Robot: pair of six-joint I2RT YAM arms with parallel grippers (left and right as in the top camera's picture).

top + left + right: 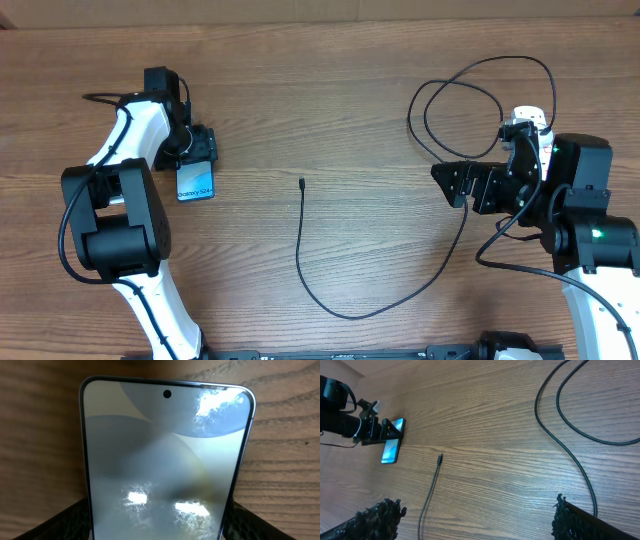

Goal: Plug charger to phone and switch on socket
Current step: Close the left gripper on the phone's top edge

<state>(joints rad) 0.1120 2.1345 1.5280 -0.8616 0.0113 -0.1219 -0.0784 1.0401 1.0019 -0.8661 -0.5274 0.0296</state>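
Right now the left gripper point(197, 158) is closed across the phone point(196, 184). As far as the wrist view shows, its two dark fingers point(60, 522) press against the phone's long edges. The phone lies flat and screen up on the wooden table point(330, 60), reaching out ahead of those fingers. Its front camera hole point(166, 394) is at the far end. This hold looks meant to slide the phone across the table.

The right gripper point(448, 186) is spread wide and holds nothing. The charger point(300, 250) is a thin black cable. Its connector tip point(301, 182) lies loose on the wood, well ahead of the open right fingers point(375, 520), between them and the phone. From the tip the cable curves back towards this gripper and passes just beside one finger. It then loops away behind the gripper. The wide opening suggests this gripper is readied to pick up the tip, which is not yet plugged in.

The socket point(527, 118) sits behind the right gripper, close against its arm. Only a small white part shows, and its switches cannot be seen.
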